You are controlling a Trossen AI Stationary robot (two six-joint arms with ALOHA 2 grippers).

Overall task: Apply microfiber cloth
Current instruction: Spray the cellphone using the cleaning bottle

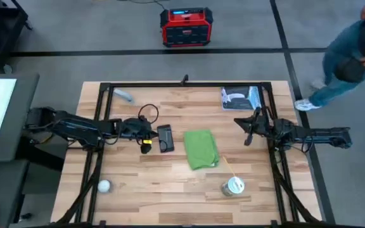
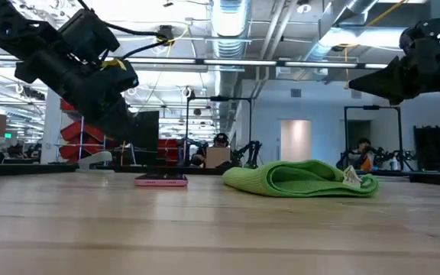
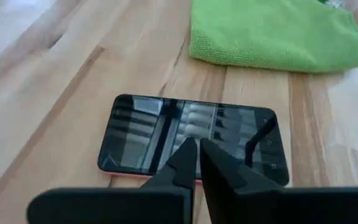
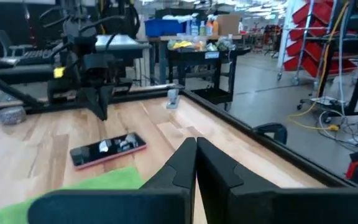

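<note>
Both grippers closed and empty above the wooden table (image 1: 170, 190); green cloth lies mid-table.

The microfiber cloth (image 1: 201, 149), folded, has its long axis running from far edge to near edge, well in from every edge. The left gripper (image 3: 196, 152) hovers pinched together over the black phone (image 1: 165, 137) just beside the cloth; the right gripper (image 4: 196, 152), likewise pinched, hangs near the right edge. Workshop beyond.

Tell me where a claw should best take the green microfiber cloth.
Probably at the microfiber cloth's folded, raised edge toward the phone, coming from above: it lies flat, folded in layers, so only a pinch on a doubled edge lifts it.
</note>
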